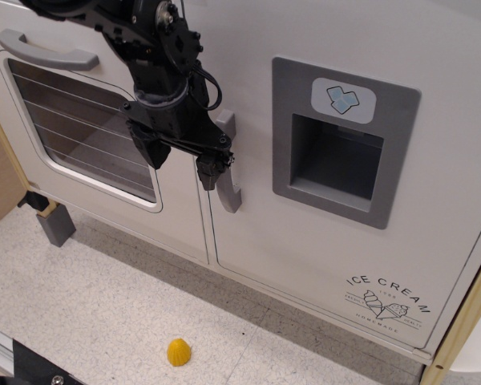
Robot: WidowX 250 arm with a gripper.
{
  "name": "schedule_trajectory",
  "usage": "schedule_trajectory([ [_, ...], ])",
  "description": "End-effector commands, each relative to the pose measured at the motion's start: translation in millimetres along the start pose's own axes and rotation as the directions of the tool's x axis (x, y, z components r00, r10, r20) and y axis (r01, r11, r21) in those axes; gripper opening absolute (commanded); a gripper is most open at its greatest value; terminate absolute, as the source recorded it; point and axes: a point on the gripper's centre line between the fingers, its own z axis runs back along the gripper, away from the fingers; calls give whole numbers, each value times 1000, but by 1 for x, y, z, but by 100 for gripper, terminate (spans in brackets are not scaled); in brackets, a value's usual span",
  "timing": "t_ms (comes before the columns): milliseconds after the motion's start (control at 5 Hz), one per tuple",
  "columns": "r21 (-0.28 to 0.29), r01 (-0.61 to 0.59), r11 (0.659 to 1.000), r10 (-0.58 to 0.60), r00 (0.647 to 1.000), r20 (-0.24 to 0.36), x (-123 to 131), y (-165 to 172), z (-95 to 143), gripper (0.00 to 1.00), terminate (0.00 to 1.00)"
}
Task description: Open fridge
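Observation:
The white fridge door [256, 224] fills the right of the view and is closed. It has a vertical grey handle [227, 188], a grey recessed ice-dispenser panel [337, 152] and an "ICE CREAM" logo [387, 303] at the lower right. My black gripper [182, 162] hangs in front of the seam between the oven door and the fridge door, open and empty. Its right finger [207, 171] sits just left of the handle and covers the handle's middle; I cannot tell if they touch. Its left finger [155, 151] is over the oven window.
The white oven door [88, 184] with a window and a horizontal grey handle [48, 52] is on the left. A small yellow object [179, 351] lies on the speckled floor. A grey block [56, 224] stands at the lower left, a wooden edge [465, 321] at the right.

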Motion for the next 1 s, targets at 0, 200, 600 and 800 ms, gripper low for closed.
schedule_trajectory([
  [0, 12, -37, 999, 34, 987, 157, 14, -9, 1, 100, 0],
  [200, 1, -21, 1000, 21, 979, 204, 17, -11, 0, 100, 0],
  [600, -9, -11, 1000, 13, 978, 210, 27, -15, -6, 100, 0],
  [800, -6, -11, 1000, 12, 977, 213, 33, -13, -10, 0, 0],
])
